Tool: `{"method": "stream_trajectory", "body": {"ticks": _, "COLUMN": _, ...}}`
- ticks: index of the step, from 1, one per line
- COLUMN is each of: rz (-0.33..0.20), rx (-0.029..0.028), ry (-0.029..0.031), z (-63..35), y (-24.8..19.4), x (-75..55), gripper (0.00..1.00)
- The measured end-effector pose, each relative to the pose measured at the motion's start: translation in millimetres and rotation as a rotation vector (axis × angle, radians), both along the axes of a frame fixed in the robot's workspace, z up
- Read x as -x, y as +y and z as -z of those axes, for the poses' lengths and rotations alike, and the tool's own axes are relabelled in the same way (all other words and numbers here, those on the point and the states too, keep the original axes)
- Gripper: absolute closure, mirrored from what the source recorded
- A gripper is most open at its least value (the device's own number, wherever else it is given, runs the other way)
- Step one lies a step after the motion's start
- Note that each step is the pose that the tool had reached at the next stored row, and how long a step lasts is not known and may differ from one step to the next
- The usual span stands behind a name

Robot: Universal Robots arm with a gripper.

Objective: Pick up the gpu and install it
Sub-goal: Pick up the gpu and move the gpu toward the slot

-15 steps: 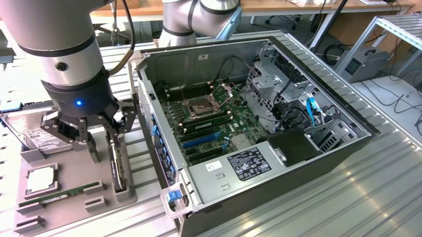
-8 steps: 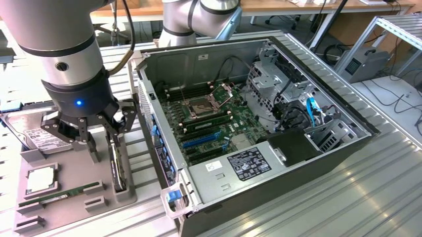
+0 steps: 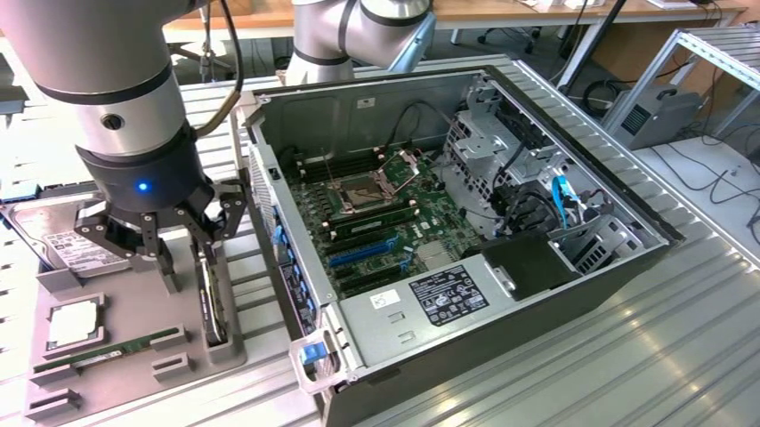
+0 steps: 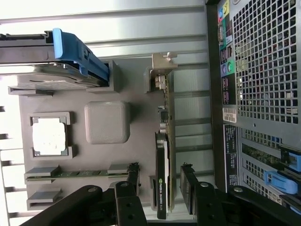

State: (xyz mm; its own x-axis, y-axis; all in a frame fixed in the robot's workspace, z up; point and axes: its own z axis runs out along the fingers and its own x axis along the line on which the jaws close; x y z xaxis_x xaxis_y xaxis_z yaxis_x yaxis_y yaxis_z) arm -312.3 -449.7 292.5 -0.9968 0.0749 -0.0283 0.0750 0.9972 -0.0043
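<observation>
Fingers (image 4: pixel 188 183) spread astride gpu (image 4: pixel 162 155)

Gripper (image 4: pixel 160 170) jaws stand wide, one either side of the card, gaps visible on both sides. Gpu stands on edge in grey holder tray (image 4: pixel 136 94), beside the computer case (image 3: pixel 356 116)

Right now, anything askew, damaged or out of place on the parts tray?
Nothing stands out. The gpu stands on edge, straight in its slot on the tray, with the open gripper straddling it. The cpu and RAM stick lie squarely in their pockets.

Ribbed metal table (image 3: pixel 665 356): parts tray (image 3: pixel 142 310), computer case (image 3: pixel 505 356)
</observation>
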Motion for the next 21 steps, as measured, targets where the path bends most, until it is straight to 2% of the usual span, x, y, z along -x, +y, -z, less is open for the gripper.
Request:
{"method": "stream_trajectory", "body": {"ticks": 9, "rz": 0.0, "rx": 0.0002, "ry": 0.0002, "z": 4.4, "y": 0.1, "x": 0.0, "gripper": 0.52}}
{"method": "stream_trajectory", "body": {"ticks": 17, "rz": 0.0, "rx": 0.0001, "ry": 0.0001, "z": 7.4, "y": 5.9, "x": -0.3, "gripper": 0.52}}
{"method": "stream_trajectory", "body": {"ticks": 21, "rz": 0.0, "rx": 0.0004, "ry": 0.0002, "z": 10.1, "y": 6.4, "x": -1.8, "gripper": 0.52}}
